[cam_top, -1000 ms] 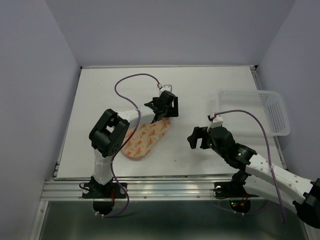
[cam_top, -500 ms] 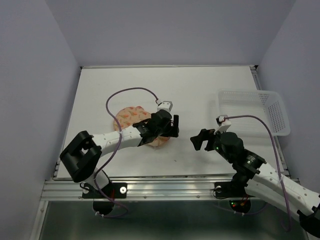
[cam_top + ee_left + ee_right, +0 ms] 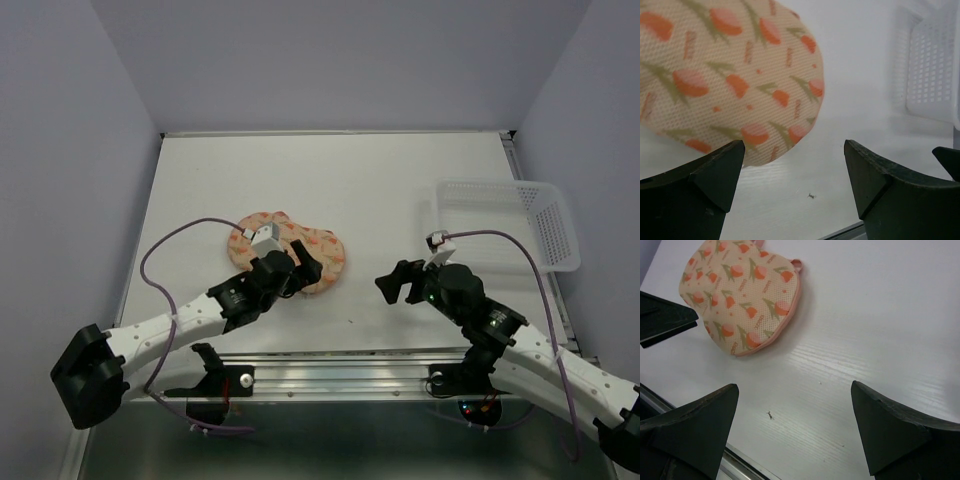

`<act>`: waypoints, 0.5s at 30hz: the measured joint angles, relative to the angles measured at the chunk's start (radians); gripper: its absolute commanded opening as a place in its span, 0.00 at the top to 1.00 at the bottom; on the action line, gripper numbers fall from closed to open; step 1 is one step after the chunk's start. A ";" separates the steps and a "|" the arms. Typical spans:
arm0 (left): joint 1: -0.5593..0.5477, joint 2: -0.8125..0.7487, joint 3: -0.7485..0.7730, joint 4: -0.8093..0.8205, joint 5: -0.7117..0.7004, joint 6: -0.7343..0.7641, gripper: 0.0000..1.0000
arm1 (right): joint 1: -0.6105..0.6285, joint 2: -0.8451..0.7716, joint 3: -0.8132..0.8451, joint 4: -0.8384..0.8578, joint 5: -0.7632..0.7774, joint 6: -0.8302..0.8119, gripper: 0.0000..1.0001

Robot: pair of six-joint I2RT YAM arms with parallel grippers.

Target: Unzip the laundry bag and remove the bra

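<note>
The laundry bag (image 3: 331, 257) lies flat on the white table, a peach pouch with orange and green marks. Its pink zip edge (image 3: 790, 310) looks shut, with a small pink loop (image 3: 796, 262) at the far end. My left gripper (image 3: 308, 270) hovers open over the bag's near right rim. In the left wrist view the bag (image 3: 730, 75) fills the upper left, and bare table shows between the left gripper's (image 3: 794, 150) fingers. My right gripper (image 3: 393, 283) stands open to the right of the bag, apart from it. In the right wrist view the gripper (image 3: 795, 387) is empty. The bra is hidden.
A clear plastic mesh basket (image 3: 510, 222) stands at the right edge of the table; it also shows as the white basket (image 3: 932, 75) in the left wrist view. The left fingers (image 3: 665, 317) reach in beside the bag (image 3: 740, 300). The table's metal front rail (image 3: 330, 375) runs close below both grippers.
My left arm has swung up and back from the bag's far end to its near right rim. The bag has turned from slanting to lying crosswise. The right gripper barely shifted.
</note>
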 measured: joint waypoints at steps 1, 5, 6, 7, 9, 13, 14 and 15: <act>0.001 -0.039 -0.048 -0.010 -0.003 -0.041 0.07 | 0.000 0.005 -0.003 0.004 -0.010 0.000 0.00; 0.003 -0.197 -0.211 -0.038 -0.009 -0.180 0.07 | 0.000 0.053 -0.006 0.025 -0.060 -0.003 0.00; 0.003 -0.237 -0.244 -0.043 -0.013 -0.212 0.07 | 0.000 0.059 -0.006 0.029 -0.067 -0.004 0.00; 0.004 -0.273 -0.272 -0.048 -0.020 -0.249 0.07 | 0.000 0.067 -0.007 0.039 -0.079 -0.004 0.00; 0.011 -0.303 -0.299 -0.045 -0.027 -0.299 0.07 | 0.000 0.080 -0.010 0.057 -0.106 -0.007 0.00; 0.098 -0.286 -0.358 0.042 0.002 -0.340 0.08 | 0.000 0.101 -0.010 0.071 -0.152 -0.010 0.00; 0.122 -0.276 -0.373 0.067 0.013 -0.343 0.08 | 0.000 0.104 -0.010 0.072 -0.159 -0.012 0.00; 0.155 -0.261 -0.389 0.096 0.027 -0.345 0.08 | 0.000 0.106 -0.010 0.074 -0.170 -0.014 0.00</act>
